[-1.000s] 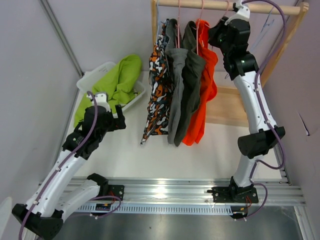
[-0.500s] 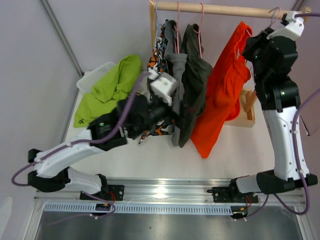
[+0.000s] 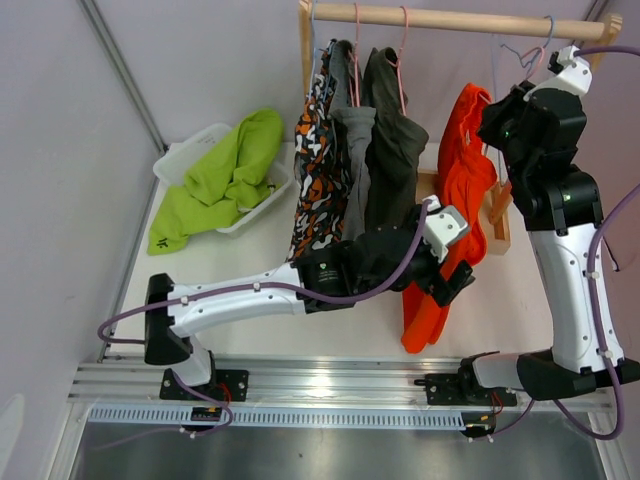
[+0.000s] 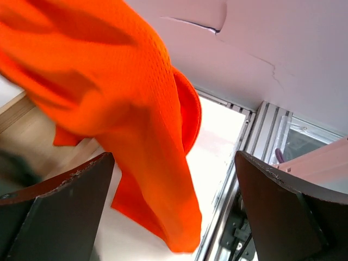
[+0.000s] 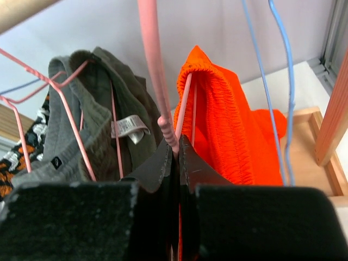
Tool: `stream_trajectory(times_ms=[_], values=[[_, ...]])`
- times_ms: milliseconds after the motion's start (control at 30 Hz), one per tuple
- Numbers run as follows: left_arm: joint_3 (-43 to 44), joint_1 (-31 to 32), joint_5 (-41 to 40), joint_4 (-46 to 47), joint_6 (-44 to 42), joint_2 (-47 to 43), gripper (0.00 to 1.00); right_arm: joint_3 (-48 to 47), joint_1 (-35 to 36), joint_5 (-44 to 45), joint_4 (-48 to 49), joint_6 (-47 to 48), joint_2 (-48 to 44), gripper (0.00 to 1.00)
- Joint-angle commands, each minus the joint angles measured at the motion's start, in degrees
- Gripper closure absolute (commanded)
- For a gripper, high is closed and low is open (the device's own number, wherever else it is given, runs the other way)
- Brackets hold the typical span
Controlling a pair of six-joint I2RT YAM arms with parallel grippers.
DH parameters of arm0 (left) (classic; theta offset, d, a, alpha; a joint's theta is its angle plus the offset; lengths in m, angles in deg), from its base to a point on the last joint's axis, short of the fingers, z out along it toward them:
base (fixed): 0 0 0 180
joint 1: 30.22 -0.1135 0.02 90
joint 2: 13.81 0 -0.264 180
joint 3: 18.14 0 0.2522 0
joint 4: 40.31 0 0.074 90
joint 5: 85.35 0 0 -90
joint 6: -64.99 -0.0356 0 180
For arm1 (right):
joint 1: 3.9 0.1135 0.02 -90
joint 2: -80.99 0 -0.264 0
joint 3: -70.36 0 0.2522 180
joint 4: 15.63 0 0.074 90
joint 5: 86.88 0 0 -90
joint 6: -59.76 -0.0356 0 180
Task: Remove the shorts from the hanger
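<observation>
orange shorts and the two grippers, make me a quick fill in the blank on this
The right gripper is shut on the ____ hanger carrying the orange shorts.
The left gripper, beside those shorts' lower part, is ____.
The lime green shorts lie in the ____ basket.
Missing: pink; open; white.

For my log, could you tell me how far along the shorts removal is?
Done: green shorts rest in the bin. In hand: right gripper pinches the hanger of the orange shorts; left gripper is open beside them. Left: two grey pairs and the camo pair hang on the rod.
</observation>
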Motion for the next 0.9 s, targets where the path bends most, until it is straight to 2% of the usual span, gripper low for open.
stream_trajectory(times_ms=[0,167,233,267,300,333,500,633,800,867], values=[[3.6,0.2,1.8,6.0,-0.4,1.6,0.01,-1.1,0.3,-1.5,3.0,-1.8,-4.3,1.0],[4.3,0.2,-4.6,8.0,-1.1,5.9,0.02,-1.7,0.2,-2.8,1.4,-2.5,-6.0,1.0],[4.2,0.2,-6.3,9.9,-1.7,6.7,0.32,-1.1,0.0,-2.9,1.4,-2.7,-6.6,1.0],[4.3,0.2,-7.5,10.1,-1.7,7.4,0.78,-0.5,-0.2,-3.1,1.5,-2.9,-7.0,1.0],[4.3,0.2,-8.0,10.1,-1.3,7.4,0.97,-0.4,-0.4,-3.2,1.5,-2.9,-7.1,1.0],[4.3,0.6,-8.5,9.4,-1.1,7.4,1.0,-0.3,-0.4,-3.3,1.5,-3.0,-7.1,1.0],[-3.0,6.9,-15.6,10.4,-2.2,0.4,1.0,-1.0,-2.7,-4.3,1.9,-2.7,-5.7,1.0],[-17.3,15.7,-22.9,14.5,-1.2,-6.4,1.0,-3.2,-5.7,-6.5,1.6,-2.8,-3.8,1.0],[-22.4,24.8,-28.3,11.5,6.5,-8.6,1.0,-6.6,-10.5,-9.1,0.6,-3.3,-1.0,1.0],[-23.3,25.4,-29.2,11.3,7.7,-8.6,1.0,-6.4,-11.1,-9.9,-0.3,-4.1,-1.0,1.0]])
